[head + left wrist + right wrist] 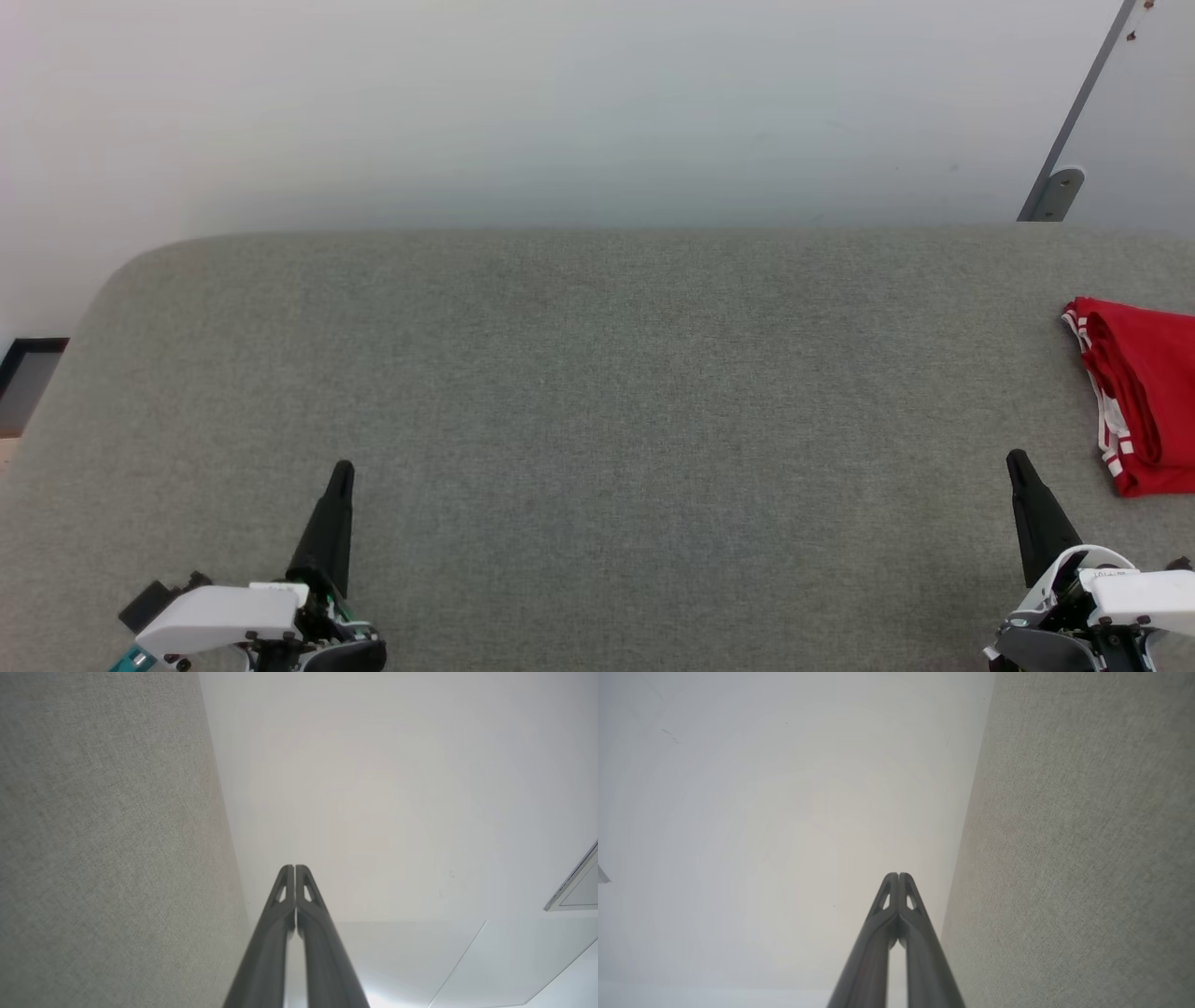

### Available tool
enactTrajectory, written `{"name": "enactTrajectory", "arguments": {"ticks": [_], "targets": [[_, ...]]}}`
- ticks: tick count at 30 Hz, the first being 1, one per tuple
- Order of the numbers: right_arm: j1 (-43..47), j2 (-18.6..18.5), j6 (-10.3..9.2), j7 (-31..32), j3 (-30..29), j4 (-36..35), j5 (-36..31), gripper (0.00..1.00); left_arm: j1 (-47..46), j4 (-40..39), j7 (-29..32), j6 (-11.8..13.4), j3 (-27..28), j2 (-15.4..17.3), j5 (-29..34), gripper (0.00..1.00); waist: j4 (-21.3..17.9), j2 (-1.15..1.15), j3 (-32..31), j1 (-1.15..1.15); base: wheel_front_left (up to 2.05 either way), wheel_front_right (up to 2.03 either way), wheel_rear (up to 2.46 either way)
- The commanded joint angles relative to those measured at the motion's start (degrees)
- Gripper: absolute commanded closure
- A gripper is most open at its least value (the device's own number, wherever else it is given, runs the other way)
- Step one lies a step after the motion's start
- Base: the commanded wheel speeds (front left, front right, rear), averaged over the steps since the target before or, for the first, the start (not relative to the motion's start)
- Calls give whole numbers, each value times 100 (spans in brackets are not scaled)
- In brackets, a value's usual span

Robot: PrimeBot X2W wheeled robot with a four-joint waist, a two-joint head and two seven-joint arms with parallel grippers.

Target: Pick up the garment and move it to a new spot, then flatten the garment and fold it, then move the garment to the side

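Garment: a red jersey-style shirt with red-and-white striped trim [1144,401], bundled into a compact fold and cut off by the right edge of the head view. It lies on the grey woven-fabric surface [597,392].

Nearest the camera, the left gripper [342,469] rises at lower left and the right gripper [1016,459] at lower right. Each has a white housing and long dark fingers, and both hang over the near part of the surface. In both wrist views the two fingers press together tip to tip, fully closed, with nothing between them. Each wrist view has grey fabric on one side and pale wall on the other.

The surface spreads outward from the grippers and ends in a straight far edge with a rounded corner at the left.

The garment sits a little beyond the right gripper's tip and to its right, near but clear of it. It is well apart from the left gripper, across the width of the surface.

Farthest back stands a plain pale wall [560,112]. A slanted grey metal strut [1055,191] is at upper right, and a dark-framed opening [28,359] is at the left edge.
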Motion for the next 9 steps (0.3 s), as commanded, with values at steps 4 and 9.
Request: {"name": "enactTrajectory", "arguments": {"ticks": [4, 9], "targets": [[-11, 18, -8, 10, 5, -14, 26, 100, -57, -10, 10, -19, 11, 4, -19, 100, 0, 0, 0, 0, 0, 0, 0], [-11, 18, -8, 9, 5, -14, 26, 100, -57, -10, 10, -19, 12, 4, -19, 100, 0, 0, 0, 0, 0, 0, 0]]}}
